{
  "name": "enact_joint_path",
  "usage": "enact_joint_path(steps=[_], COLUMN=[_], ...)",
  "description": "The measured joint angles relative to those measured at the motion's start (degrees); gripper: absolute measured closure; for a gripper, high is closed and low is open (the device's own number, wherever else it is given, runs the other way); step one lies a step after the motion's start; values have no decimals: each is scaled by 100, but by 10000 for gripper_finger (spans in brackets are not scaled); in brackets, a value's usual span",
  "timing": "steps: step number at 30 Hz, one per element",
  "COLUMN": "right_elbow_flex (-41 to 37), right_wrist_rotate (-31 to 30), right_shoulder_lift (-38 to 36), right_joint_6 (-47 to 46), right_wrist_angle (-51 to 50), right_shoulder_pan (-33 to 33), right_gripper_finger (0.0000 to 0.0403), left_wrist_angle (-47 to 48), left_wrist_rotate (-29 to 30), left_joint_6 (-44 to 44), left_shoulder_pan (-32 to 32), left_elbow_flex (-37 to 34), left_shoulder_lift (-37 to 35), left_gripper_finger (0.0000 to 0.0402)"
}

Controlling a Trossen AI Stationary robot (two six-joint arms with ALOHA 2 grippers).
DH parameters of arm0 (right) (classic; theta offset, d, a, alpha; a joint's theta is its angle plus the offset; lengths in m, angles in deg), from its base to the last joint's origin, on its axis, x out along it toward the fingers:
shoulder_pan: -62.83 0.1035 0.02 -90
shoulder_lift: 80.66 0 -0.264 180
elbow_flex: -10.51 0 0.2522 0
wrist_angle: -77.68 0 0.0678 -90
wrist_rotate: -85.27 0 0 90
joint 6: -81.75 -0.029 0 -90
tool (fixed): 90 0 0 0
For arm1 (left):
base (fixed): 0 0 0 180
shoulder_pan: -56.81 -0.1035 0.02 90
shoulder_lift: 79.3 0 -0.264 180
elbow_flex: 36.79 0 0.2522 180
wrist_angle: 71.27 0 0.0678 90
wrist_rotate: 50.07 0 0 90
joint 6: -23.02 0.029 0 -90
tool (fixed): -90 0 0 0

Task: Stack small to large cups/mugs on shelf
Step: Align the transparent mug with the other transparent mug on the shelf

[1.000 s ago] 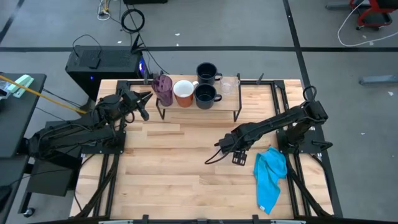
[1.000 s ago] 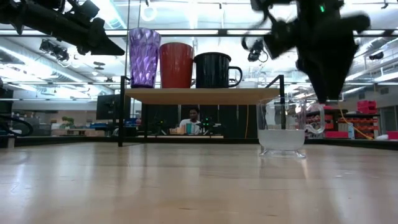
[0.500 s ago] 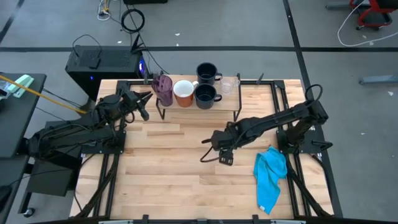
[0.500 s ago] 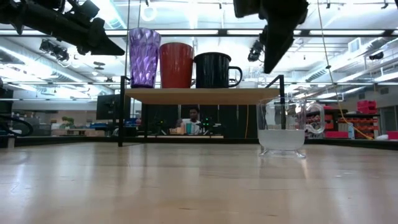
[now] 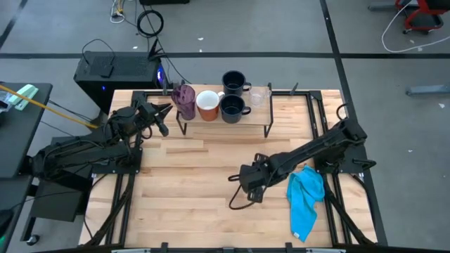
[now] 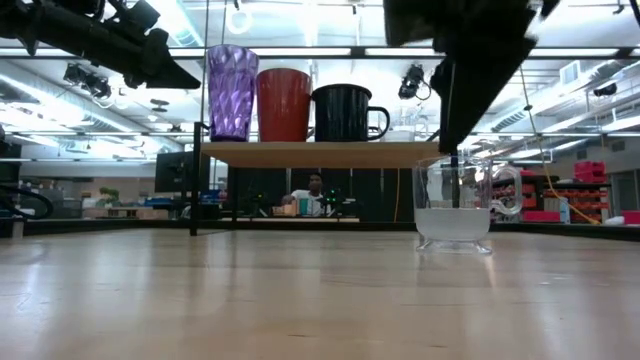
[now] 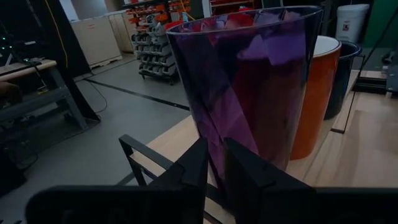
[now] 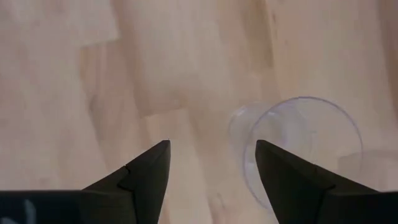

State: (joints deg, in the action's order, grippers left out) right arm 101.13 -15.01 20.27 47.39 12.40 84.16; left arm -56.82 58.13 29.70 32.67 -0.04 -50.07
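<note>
Hovering with fingers apart, the right end effector (image 8: 211, 165) stood above the clear glass (image 8: 301, 149) on the desk (image 5: 183, 197), apparently lining up a grasp; the left end effector (image 7: 211, 165), fingers nearly together, waited beside the purple tumbler (image 7: 249, 81) on the shelf (image 6: 330, 153).

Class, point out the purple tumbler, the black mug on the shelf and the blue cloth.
purple tumbler (image 6: 231, 92), low view, middle of its faceted wall.
black mug (image 6: 343, 113), low view, middle of its side.
blue cloth (image 5: 306, 197), high view, middle of the crumpled fabric.

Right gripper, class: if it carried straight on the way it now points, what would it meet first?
The right gripper points down at the tabletop, open. It would probably meet bare wood first; the clear glass stands just off its line, though depth is unclear.
</note>
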Motion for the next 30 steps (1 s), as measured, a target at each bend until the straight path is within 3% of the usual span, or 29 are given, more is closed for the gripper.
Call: enact_joint_path(steps=[13, 25, 30], right_elbow_flex=[61, -215, -215], right_wrist_rotate=[-633, -659, -573], right_shoulder_lift=[246, 246, 246], right_joint_6=[5, -140, -16], right_wrist_angle=[-98, -58, -66], right_shoulder_pan=[-66, -59, -68], right_gripper_finger=[185, 234, 273], left_wrist_angle=[0, 1, 2], left_wrist_rotate=[2, 0, 2], left_joint_6=[0, 0, 0], left_shoulder_pan=[0, 0, -2], left_elbow_flex=[0, 0, 0], left_shoulder_lift=[-2, -2, -2], left_gripper_finger=[345, 338, 341])
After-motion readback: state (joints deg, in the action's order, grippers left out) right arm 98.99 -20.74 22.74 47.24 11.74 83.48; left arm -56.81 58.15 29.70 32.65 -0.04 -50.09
